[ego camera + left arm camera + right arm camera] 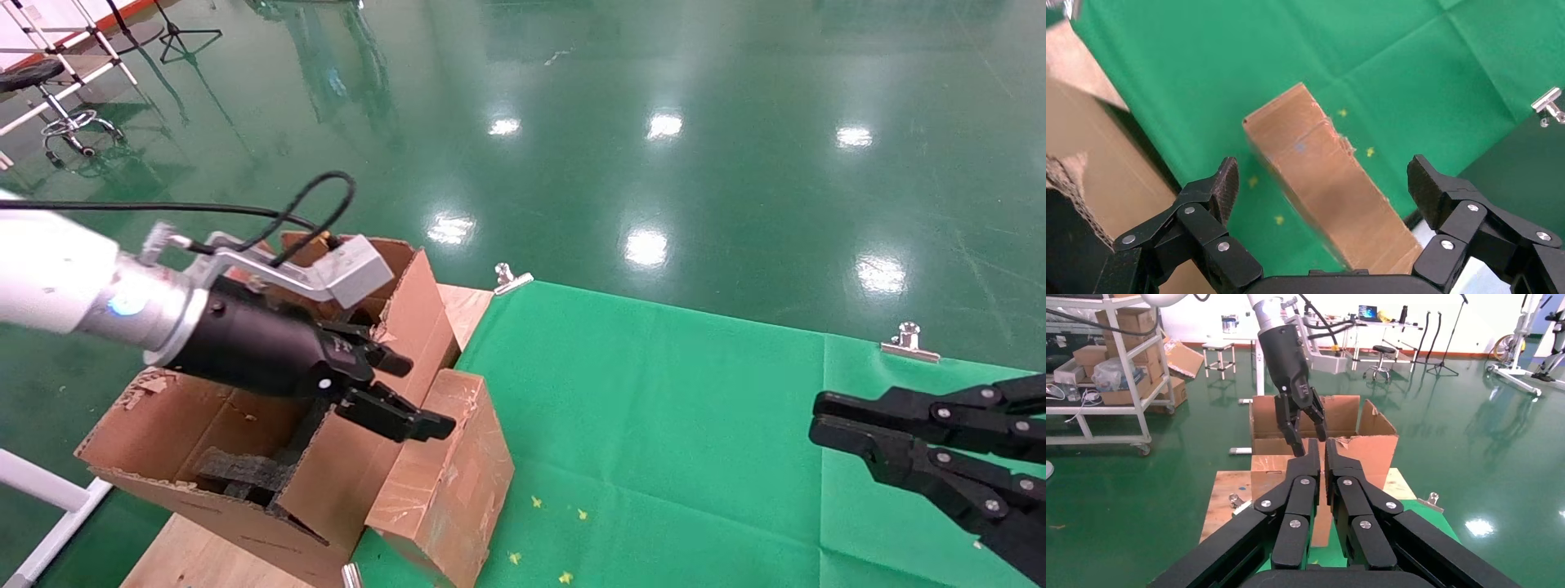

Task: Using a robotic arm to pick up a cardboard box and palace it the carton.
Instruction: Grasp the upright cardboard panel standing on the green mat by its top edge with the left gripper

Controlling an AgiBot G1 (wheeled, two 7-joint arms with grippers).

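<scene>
Left pincer [409, 394] of the robotic arm [73, 286] hung with fingers spread wide, nothing gripped, just above the cardboard box [449, 474] — box stood on the green-covered tabletop [695, 457], clear of the carton's [245, 441] outer wall, not inside. Right pincer [825, 425] sat parked well apart over the tabletop's right side, fingers pressed together — empty.
</scene>
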